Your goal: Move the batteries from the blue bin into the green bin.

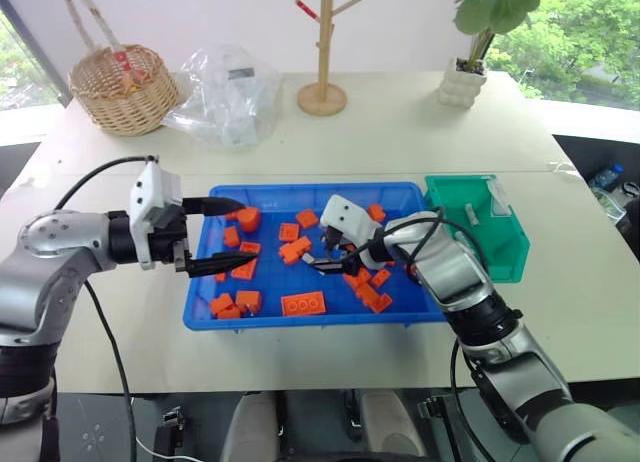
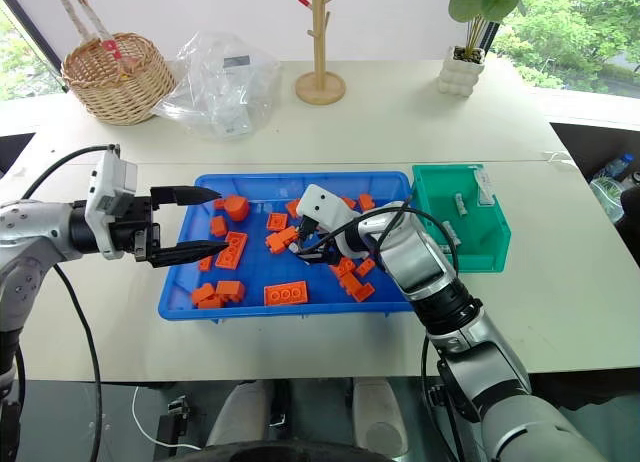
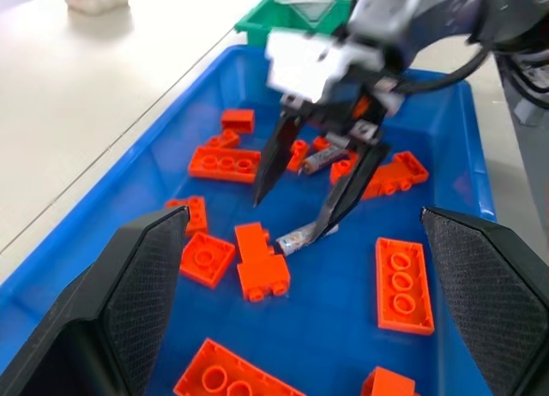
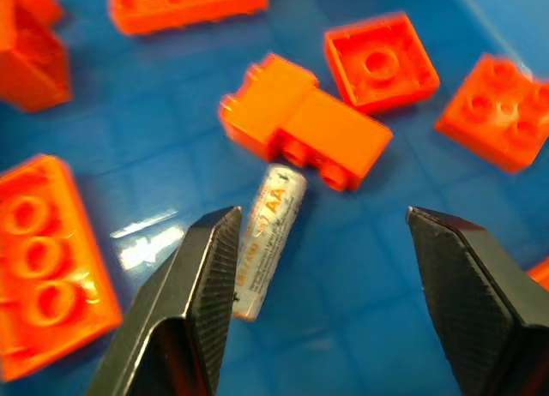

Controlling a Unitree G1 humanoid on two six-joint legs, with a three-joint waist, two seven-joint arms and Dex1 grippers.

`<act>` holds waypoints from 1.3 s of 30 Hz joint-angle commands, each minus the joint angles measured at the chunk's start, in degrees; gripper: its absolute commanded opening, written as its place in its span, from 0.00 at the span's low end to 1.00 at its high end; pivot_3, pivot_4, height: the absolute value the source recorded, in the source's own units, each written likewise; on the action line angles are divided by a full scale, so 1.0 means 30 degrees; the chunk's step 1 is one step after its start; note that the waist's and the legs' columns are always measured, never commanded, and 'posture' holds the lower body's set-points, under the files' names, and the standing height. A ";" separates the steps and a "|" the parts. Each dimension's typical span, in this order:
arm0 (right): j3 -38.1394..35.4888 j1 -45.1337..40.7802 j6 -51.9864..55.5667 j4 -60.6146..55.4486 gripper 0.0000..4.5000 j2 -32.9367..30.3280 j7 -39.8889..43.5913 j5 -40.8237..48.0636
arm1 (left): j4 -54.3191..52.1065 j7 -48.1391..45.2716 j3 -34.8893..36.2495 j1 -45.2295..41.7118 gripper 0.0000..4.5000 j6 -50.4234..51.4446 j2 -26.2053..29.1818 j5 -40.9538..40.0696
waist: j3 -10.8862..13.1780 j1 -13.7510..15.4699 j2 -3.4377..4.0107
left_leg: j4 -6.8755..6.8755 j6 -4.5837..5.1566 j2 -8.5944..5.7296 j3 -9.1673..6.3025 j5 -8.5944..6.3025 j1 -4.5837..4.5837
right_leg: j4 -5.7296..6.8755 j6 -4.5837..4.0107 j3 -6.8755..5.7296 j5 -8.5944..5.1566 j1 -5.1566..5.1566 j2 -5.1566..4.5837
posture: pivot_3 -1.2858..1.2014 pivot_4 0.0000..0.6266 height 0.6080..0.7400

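Bright window daylight; wrist views blurred; glare patches.

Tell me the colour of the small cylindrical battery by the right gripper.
Silver-grey battery marked AA; clearest in the right wrist view.

A cream table (image 1: 400, 142) stands before a white wall (image 1: 400, 12), with daylit windows (image 1: 590, 42) showing greenery.
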 commanded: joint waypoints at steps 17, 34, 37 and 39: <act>-0.9643 -0.0738 0.5032 -0.4041 0.01 -0.4056 -0.2278 0.5115 | 0.0645 -0.0427 -0.0957 -0.1084 1.00 -0.0925 -0.0831 0.0530 | -0.0004 0.0548 -0.0010 | 0.0005 0.0001 0.0014 -0.0016 0.0000 -0.0001 | -0.0010 0.0005 -0.0001 0.0002 0.0007 0.0020 | 0.52 0.24 0.97; -1.1975 0.4243 0.0504 -0.4097 0.68 -0.9704 -0.2423 0.6364 | 0.2075 -0.0751 -0.2176 -0.2555 1.00 -0.1633 -0.2107 0.1168 | 0.0002 0.0290 -0.0004 | 0.0016 0.0024 0.0015 -0.0010 -0.0007 0.0040 | -0.0021 -0.0005 0.0085 -0.0004 0.0009 0.0064 | 0.52 0.24 0.97; -0.9598 0.2622 -0.1168 -0.3679 0.68 -0.9749 -0.0593 0.6793 | 0.2143 -0.0694 -0.2329 -0.2499 1.00 -0.1789 -0.2273 0.1368 | 0.0003 0.0332 -0.0006 | 0.0016 0.0024 0.0017 -0.0015 -0.0007 0.0035 | -0.0023 -0.0003 0.0086 -0.0006 0.0007 0.0071 | 0.52 0.24 0.97; -0.8023 0.1717 -0.1900 -0.3208 0.68 -0.9524 0.0143 0.6760 | 0.2098 -0.0560 -0.2297 -0.2559 1.00 -0.1781 -0.2371 0.1377 | 0.0004 0.0368 -0.0010 | 0.0014 0.0025 0.0028 -0.0016 -0.0008 0.0030 | -0.0028 -0.0004 0.0078 -0.0006 0.0010 0.0084 | 0.52 0.24 0.97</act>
